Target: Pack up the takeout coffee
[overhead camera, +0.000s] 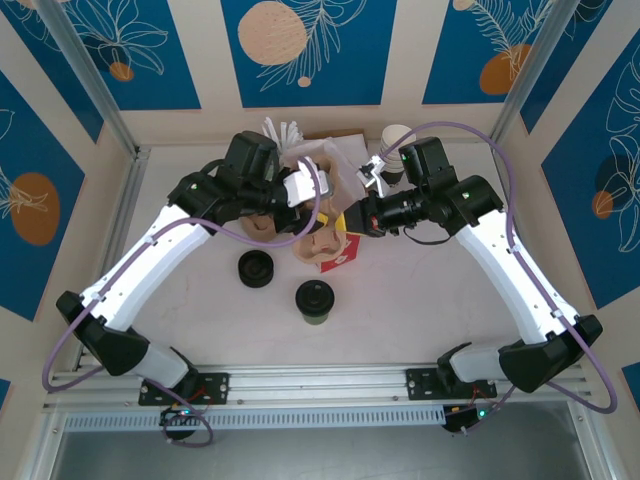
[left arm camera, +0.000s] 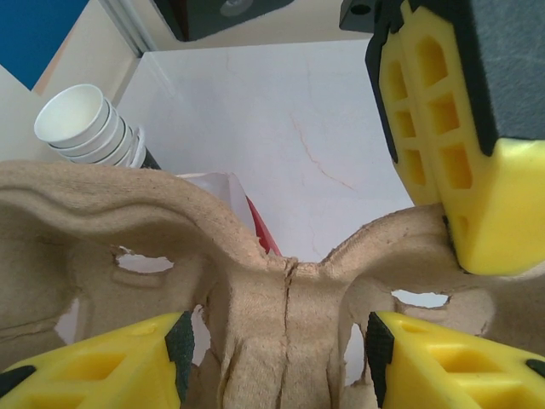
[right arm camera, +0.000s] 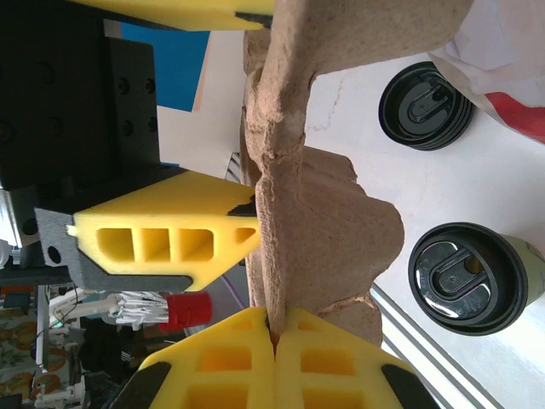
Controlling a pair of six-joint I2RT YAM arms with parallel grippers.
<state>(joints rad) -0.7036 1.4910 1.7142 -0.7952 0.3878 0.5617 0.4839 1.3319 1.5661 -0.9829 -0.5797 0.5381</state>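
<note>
Pulp cup carrier is held up well above the tabletop, with both arms meeting over it. Right claw is pinched tight on the thin edge of the carrier; in the right wrist view its two yellow fingers meet with only the cardboard wall between them. In the left wrist view one of these fingers presses the carrier rim at upper right. Left claw stands part-way apart, astride the carrier's cracked middle ridge. Slivers of light show between pads and ridge, so I cannot tell whether it bears on the cardboard. From above, left claw comes in from the far left side and right claw from the right. The takeout coffee stands upright on the tabletop with its black lid on, on the near side of the carrier, well apart from both claws and touching nothing. The right wrist camera catches it beyond the carrier's scalloped edge. A low stack of loose black lids lies just left of the coffee, apart from it. A stack of white lidless cups is at the far edge, behind the right arm. A red-and-white paper bag stands beneath the raised carrier.
</note>
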